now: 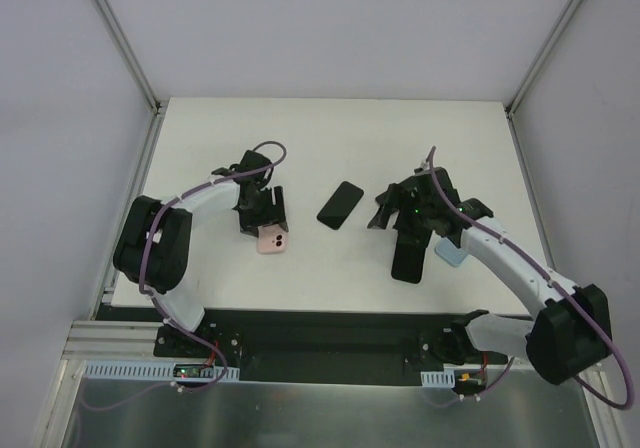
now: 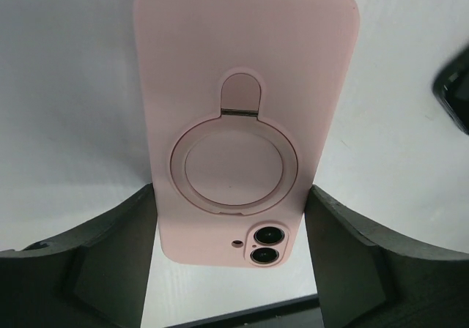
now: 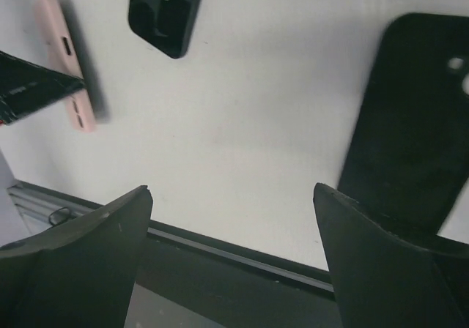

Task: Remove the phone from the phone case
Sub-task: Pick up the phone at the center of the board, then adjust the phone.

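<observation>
A pink phone case (image 2: pixel 242 86) with a ring stand on its back sits between the fingers of my left gripper (image 2: pixel 231 196), which is shut on its two long edges. The phone is inside it; its two camera lenses (image 2: pixel 267 244) show through the cutout. From above, the pink case (image 1: pixel 273 240) is left of centre, under the left gripper (image 1: pixel 262 226). The right wrist view shows the pink case (image 3: pixel 69 72) edge-on. My right gripper (image 3: pixel 231 192) hangs open over bare table, holding nothing, to the right of centre (image 1: pixel 405 230).
A black phone (image 1: pixel 340 205) lies screen up in the middle of the table. An empty black case (image 1: pixel 407 263) lies by the right gripper's fingers, and a light blue item (image 1: pixel 450 255) sits partly under the right arm. The table's near edge (image 3: pixel 242 251) is close below.
</observation>
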### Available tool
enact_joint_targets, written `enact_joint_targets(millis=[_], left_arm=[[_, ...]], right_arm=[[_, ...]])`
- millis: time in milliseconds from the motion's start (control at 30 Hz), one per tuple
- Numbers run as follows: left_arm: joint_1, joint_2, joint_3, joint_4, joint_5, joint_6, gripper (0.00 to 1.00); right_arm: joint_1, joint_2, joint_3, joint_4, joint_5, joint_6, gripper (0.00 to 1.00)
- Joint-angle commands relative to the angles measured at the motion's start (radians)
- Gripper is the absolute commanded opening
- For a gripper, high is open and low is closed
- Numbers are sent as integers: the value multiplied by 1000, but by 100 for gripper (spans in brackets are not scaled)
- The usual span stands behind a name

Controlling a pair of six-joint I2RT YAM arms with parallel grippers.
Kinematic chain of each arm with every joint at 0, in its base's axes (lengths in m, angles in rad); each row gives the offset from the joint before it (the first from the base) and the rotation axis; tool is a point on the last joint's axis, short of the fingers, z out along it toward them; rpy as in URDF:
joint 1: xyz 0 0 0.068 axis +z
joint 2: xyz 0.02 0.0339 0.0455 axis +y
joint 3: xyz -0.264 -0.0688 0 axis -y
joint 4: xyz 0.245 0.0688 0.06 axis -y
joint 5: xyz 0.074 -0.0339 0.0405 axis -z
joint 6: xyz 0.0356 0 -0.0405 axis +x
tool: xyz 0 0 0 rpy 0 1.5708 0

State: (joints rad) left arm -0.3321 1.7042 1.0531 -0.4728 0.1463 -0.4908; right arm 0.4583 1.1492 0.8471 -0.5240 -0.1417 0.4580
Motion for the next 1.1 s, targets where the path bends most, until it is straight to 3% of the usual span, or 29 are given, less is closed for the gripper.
enact_joint_targets(millis=[0, 367, 767, 967, 1067], left_arm=[[-54, -97, -51, 36, 162, -66, 41], [-125, -172, -107, 82, 222, -89, 43], [-127, -195, -127, 106, 265, -92, 44], [-125, -218, -127, 111, 295, -92, 44], [-127, -236, -130, 112, 300, -98, 45]], right_arm=[[34, 151, 118, 171, -128, 77, 94], [92, 590, 328, 340, -311, 329, 90], [203, 820, 486, 323, -325, 432, 80], [241, 883, 544, 335, -349, 453, 68], [261, 897, 553, 347, -366, 462, 49]])
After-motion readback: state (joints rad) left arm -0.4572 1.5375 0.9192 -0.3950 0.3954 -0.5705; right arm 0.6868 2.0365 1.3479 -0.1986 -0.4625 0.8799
